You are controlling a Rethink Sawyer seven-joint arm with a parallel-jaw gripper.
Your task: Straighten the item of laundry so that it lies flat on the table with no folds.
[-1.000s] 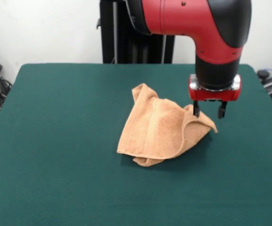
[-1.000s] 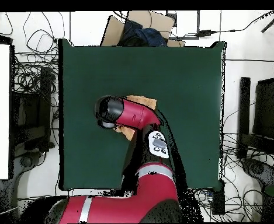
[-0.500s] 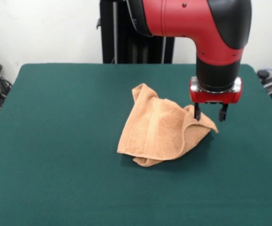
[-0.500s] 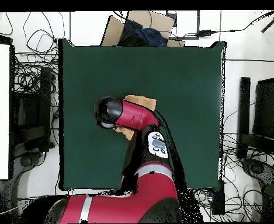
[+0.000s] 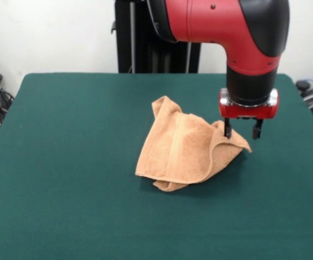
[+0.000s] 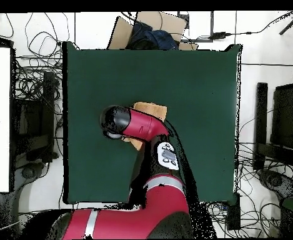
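Overhead: arm hides most of towel [image 6: 152, 109]. Front: towel crumpled, folded on bench [image 5: 64, 162]; end effector [image 5: 242, 130] spread open over its right corner, gripping nothing.

Glossy red arm [image 5: 216, 21] with rounded black elbow cap. Small dark screw heads on red shell. Black cylindrical wrist section below, then red collar with silver ring. Two short black fingers [image 5: 227, 129] under collar. In overhead view, red links, black joint dome, grey-white oval button panel [image 6: 167, 155], pale grey stripe near base.
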